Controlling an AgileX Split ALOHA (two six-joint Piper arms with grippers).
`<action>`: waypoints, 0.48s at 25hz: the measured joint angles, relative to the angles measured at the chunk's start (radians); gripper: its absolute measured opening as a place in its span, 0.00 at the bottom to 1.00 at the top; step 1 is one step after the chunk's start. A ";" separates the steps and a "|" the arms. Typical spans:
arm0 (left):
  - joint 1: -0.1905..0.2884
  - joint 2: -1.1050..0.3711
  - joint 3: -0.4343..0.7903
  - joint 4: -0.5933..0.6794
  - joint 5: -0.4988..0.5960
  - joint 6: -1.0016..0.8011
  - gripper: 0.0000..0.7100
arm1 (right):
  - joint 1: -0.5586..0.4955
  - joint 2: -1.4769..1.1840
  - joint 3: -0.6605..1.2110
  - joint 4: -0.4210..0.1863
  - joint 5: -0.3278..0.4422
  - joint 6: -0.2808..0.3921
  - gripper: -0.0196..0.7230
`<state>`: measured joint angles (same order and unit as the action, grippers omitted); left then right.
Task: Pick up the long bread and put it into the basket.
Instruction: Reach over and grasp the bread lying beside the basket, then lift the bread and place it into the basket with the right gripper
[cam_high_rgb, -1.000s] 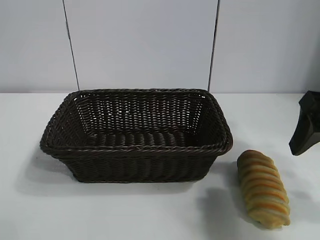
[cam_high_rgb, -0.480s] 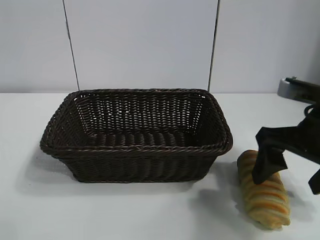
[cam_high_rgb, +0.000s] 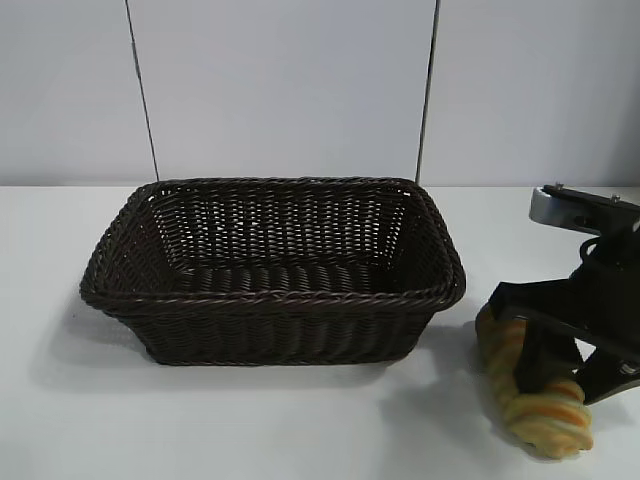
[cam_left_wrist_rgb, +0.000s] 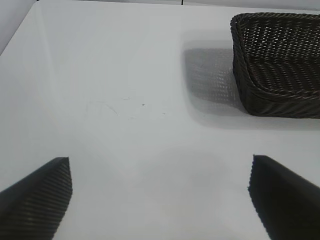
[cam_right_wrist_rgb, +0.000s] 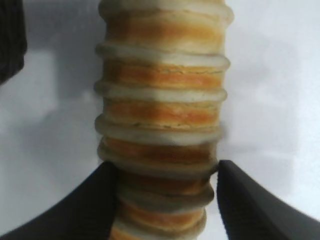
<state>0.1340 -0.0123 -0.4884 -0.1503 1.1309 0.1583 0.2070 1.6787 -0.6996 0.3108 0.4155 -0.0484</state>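
Left hand (cam_left_wrist_rgb: 160, 200): seen only from its own wrist camera, hovering over a bare stretch of white worktop, its two dark fingers (cam_left_wrist_rgb: 37, 192) spread wide apart with nothing between them. The basket's corner lies farther off from it.

Worktop (cam_high_rgb: 250, 420): plain white, running back to a pale wall with two thin dark vertical lines on it.

Basket (cam_high_rgb: 272, 296): a large, dark brown woven wicker one, rectangular, with a braided rim and sloping sides. It sits left of centre on the worktop, and what shows of its inside holds nothing. It throws a soft shadow to its left.

Long bread (cam_high_rgb: 535, 405): a golden-tan loaf with raised crosswise ridges and orange-brown stripes. It lies on the worktop just beside the basket's near right corner, outside it, one end pointing back toward the basket and the other toward the near right edge.

Right hand (cam_high_rgb: 565, 375): reaching down steeply over the loaf at the far right, its black fingers (cam_right_wrist_rgb: 90, 205) closed in on either side of the bread's middle. From the wrist camera both fingers press against the loaf's flanks, the ridges squeezed slightly between them. The bread rests on the worktop.
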 joint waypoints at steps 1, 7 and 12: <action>0.000 0.000 0.000 0.000 0.000 0.000 0.98 | 0.000 -0.010 -0.008 -0.010 0.023 0.007 0.14; 0.000 0.000 0.000 0.000 0.000 0.000 0.98 | 0.000 -0.127 -0.134 -0.146 0.183 0.147 0.14; 0.000 0.000 0.000 0.000 0.000 0.000 0.98 | 0.000 -0.175 -0.279 -0.284 0.363 0.226 0.14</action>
<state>0.1340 -0.0123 -0.4884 -0.1503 1.1309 0.1583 0.2070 1.5035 -0.9788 0.0270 0.7789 0.1774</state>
